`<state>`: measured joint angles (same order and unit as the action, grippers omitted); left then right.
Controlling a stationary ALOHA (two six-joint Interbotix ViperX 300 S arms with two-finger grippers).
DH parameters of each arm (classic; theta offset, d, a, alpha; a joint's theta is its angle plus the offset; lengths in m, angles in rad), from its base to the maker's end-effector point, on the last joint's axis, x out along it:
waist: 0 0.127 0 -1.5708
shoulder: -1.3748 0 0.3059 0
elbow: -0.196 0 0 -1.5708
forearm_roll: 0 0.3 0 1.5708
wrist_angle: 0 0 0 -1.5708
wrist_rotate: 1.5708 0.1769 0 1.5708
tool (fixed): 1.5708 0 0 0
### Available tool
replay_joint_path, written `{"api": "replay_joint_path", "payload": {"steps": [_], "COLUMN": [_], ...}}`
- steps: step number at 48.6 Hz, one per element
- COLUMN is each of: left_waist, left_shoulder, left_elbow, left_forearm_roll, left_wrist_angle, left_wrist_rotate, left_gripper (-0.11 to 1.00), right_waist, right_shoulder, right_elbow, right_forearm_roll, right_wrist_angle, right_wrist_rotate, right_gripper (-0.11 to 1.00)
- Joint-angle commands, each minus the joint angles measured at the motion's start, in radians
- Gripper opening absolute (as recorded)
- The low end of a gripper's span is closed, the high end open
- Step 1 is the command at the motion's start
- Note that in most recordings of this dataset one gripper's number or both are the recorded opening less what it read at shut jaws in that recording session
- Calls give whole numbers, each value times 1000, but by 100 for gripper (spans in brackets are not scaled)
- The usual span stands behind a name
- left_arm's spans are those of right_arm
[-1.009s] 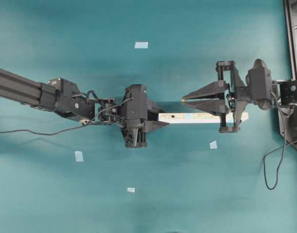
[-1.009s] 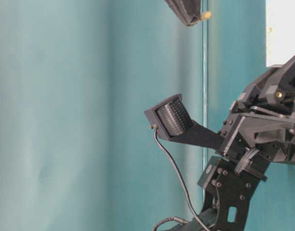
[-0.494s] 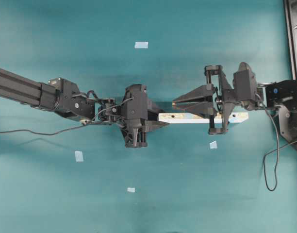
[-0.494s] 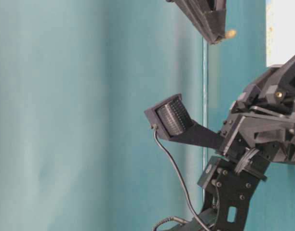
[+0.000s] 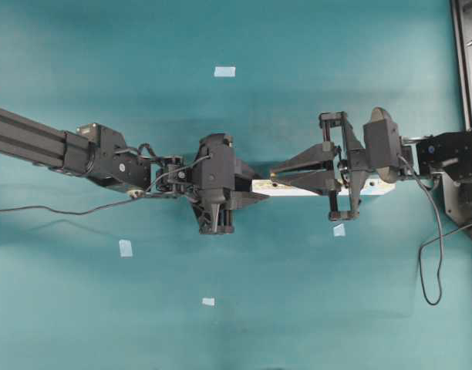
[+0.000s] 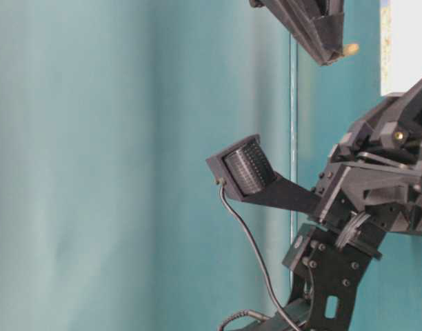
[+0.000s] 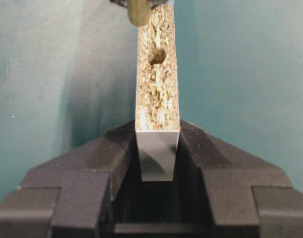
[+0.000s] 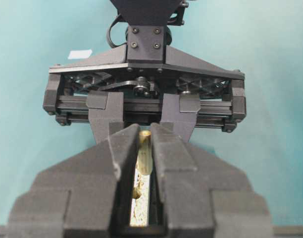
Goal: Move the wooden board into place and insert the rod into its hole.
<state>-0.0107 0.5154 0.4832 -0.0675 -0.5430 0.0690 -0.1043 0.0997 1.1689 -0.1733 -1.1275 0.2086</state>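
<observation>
Rod (image 7: 139, 11), pinched in the closed right gripper (image 5: 276, 171), hung just short of the hole (image 7: 157, 55) in the wooden board (image 7: 157, 84) clamped by the left gripper (image 7: 156, 148); slight misalignment risked jamming on the rim.

- The right gripper (image 5: 273, 173), jaws pinched on the rod (image 8: 144, 152), has travelled along the wooden board (image 5: 298, 187) toward the left gripper (image 5: 261, 193), its tips now over the board's near end instead of beside its middle
- In the table-level view the rod's tip (image 6: 349, 49) sits lower and further right than a second ago, closer to the board's white face (image 6: 406, 47)
- From the left wrist, the rod (image 7: 139, 12) now hangs just beyond the hole (image 7: 157, 55)
</observation>
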Motion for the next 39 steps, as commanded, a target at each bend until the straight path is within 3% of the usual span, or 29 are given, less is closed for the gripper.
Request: {"api": "replay_joint_path", "payload": {"steps": [1, 39], "left_waist": [8, 6], "left_shoulder": [-28, -29], "left_elbow": [-5, -3], "left_forearm_roll": [0, 0], "left_wrist_angle": [2, 3], "left_wrist_rotate": [0, -2], "left_gripper": [23, 23], "right_waist": [6, 31], "right_shoulder": [-9, 48], "right_elbow": [-9, -21], "right_forearm_roll": [2, 14], "right_wrist_angle": [-11, -6], "right_wrist_rotate": [2, 0], "right_gripper": [10, 10]}}
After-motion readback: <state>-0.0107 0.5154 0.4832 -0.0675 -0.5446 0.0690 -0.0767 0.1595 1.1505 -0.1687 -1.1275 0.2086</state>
